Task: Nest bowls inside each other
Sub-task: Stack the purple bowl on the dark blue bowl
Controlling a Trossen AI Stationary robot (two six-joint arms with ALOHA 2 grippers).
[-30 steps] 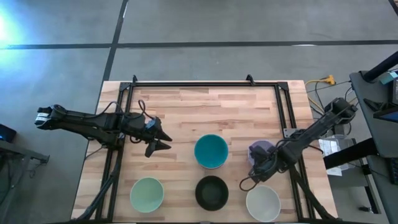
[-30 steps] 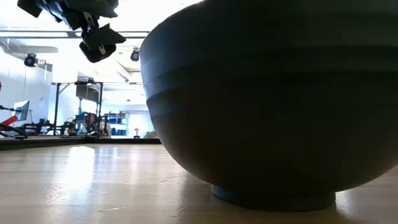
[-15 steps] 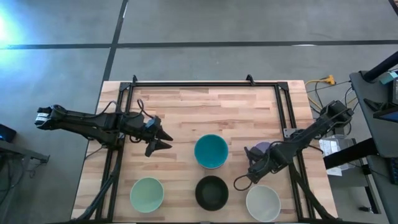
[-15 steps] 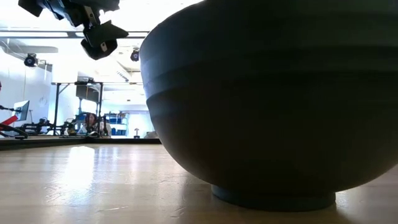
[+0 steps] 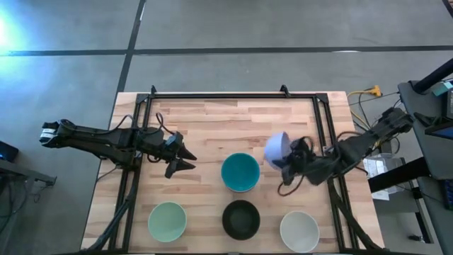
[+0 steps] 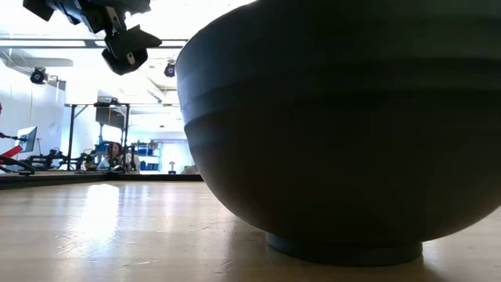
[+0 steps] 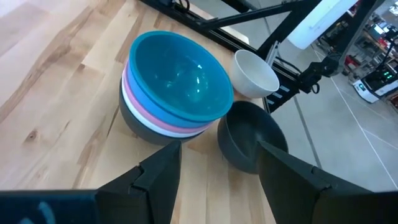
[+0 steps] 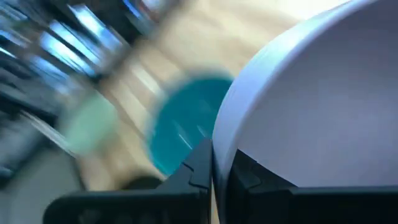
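My right gripper is shut on a lavender bowl, which it holds in the air just right of a nested stack topped by a teal bowl. In the left wrist view the teal bowl sits in blue, pink, white and dark bowls. A pale green bowl, a black bowl and a white bowl stand base-down along the near edge. My left gripper hovers open left of the stack, above the table. My right gripper pinches the lavender bowl's wall at its rim, with one finger on either side of the wall. The fingers come from the table's right. The bowl is lifted clear of the table and tipped on its side.
A black metal frame runs along the table's far edge and down both sides. Bare wood lies between the stack and the far edge. The black bowl fills most of the low view.
My right gripper has shut on the lavender bowl's rim and lifted the bowl off the table. It has carried it up, toward the far edge and toward the teal stack. The bowl, upright before, is now tipped.
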